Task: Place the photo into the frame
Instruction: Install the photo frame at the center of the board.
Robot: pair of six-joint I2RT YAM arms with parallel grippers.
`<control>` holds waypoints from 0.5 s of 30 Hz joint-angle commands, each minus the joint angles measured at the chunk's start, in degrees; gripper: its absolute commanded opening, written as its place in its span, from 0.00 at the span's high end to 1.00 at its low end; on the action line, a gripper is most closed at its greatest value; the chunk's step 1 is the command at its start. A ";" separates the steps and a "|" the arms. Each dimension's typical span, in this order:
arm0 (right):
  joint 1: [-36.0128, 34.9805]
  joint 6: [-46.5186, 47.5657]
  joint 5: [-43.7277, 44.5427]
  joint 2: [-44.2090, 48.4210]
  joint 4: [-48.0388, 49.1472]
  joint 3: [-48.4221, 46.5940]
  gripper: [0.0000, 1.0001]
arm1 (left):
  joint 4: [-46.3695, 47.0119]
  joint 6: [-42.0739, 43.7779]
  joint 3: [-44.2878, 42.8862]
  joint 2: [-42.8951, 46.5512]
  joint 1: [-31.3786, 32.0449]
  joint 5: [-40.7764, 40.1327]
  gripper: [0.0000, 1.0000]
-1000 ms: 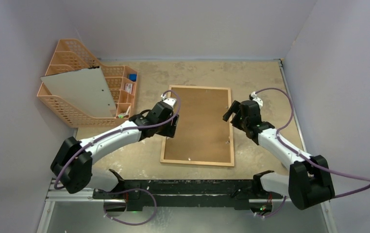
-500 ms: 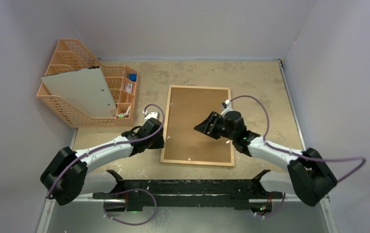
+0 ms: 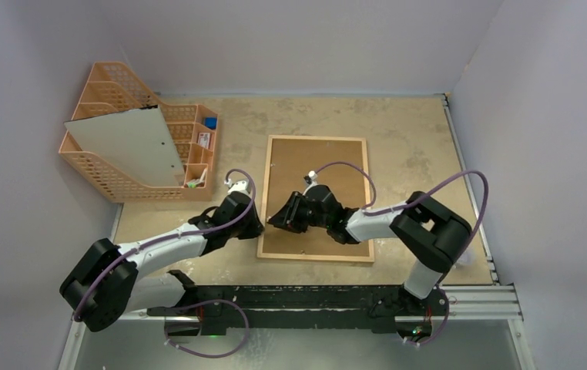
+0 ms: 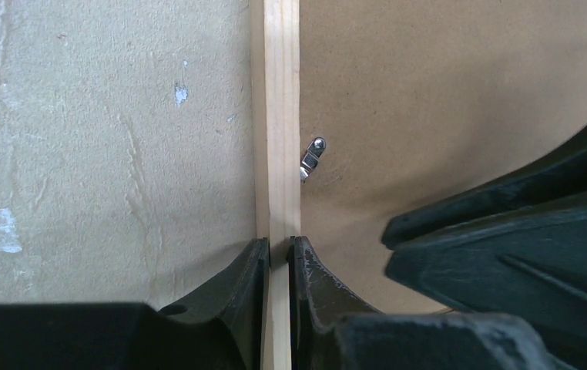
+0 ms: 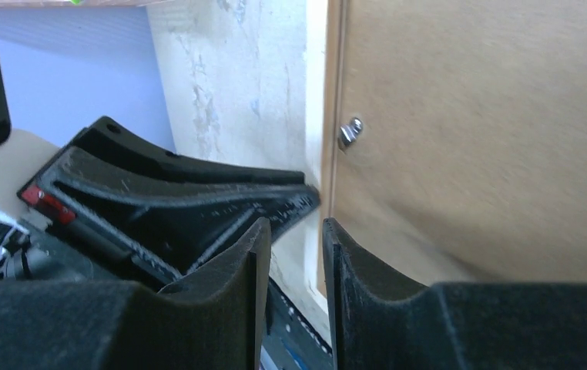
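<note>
Frame (image 3: pixel 317 139) lies face down mid-bench (image 3: pixel 406 131), brown backing board (image 3: pixel 317 173) up, with the left end effector (image 4: pixel 277 248) pinched tight on its left-hand wooden rail and the right end effector (image 5: pixel 296 231) just a slit apart at that same rail, honestly can't tell if it's gripping.

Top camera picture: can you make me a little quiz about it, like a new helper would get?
1. True or false: the brown hardboard panel lies inside the light-wood rectangular picture frame.
2. Which edge of the frame does the left end effector straddle? A) the far edge B) the left edge C) the right edge
3. Fill in: the blank sheet leaning in the orange plastic mesh organizer is pale ____.

Key: 1 true; 2 B; 3 grey.
</note>
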State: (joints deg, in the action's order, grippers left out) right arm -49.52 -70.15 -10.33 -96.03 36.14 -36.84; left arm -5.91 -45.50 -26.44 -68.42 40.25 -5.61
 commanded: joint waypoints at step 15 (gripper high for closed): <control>-3.35 -4.38 10.68 -10.56 -10.58 -12.04 0.61 | -1.28 0.23 1.21 -2.37 0.27 2.09 1.00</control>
State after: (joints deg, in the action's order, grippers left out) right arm -52.58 -72.93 -1.96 -104.20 29.02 -46.57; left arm -5.34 -45.47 -26.35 -68.73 40.25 -5.19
